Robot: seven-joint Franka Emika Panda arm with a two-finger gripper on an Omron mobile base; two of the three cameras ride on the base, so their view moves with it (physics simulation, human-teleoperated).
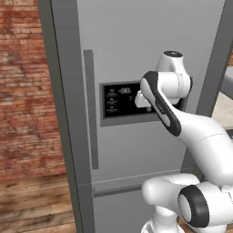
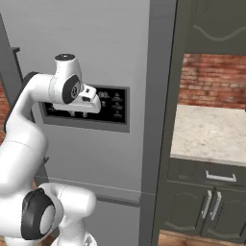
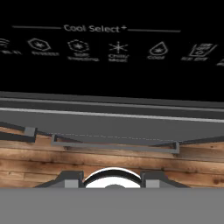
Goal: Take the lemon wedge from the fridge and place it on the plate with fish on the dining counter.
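The closed fridge (image 1: 136, 45) door blocks everything ahead; its black display panel (image 3: 113, 48) sits just in front of the hand, toward 12 o'clock. The long vertical handle (image 1: 91, 109) stands at 9 o'clock of the panel. Open room lies at 3 o'clock, above the beige speckled surface (image 2: 211, 132).

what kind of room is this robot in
Most likely a home kitchen. A tall grey fridge with a black display panel and a long vertical handle stands shut before the arm; beside it are dark cabinets under a beige speckled stone countertop, backed by a brick wall.
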